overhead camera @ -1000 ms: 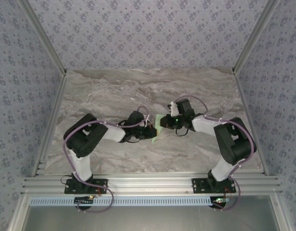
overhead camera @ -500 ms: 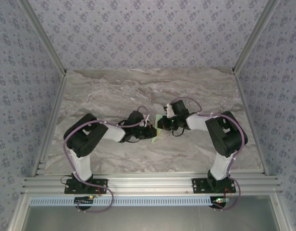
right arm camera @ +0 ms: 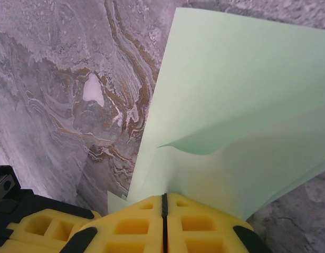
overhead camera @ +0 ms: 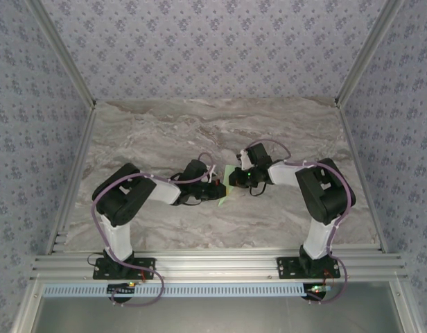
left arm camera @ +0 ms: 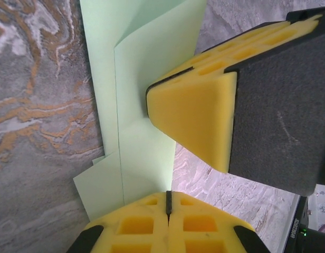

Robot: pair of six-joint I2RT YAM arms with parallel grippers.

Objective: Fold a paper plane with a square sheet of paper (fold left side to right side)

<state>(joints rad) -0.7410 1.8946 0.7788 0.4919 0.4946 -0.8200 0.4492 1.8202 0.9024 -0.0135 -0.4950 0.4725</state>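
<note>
Sheet (left arm camera: 141,68) lies mid-counter (overhead camera: 165,132) between the 2 hands, partly folded, 1 flap curling up. Left hand (left arm camera: 168,211) is closed, tips on the sheet. Right hand (right arm camera: 163,203) is closed at the flap; a pinch can't be confirmed. The sheet looks light, floppy and easily creased, so it's best taken by an edge.

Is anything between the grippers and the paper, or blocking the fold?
Nothing visible does. The right gripper is shut on the paper; the left gripper, also shut, meets its near edge.
</note>
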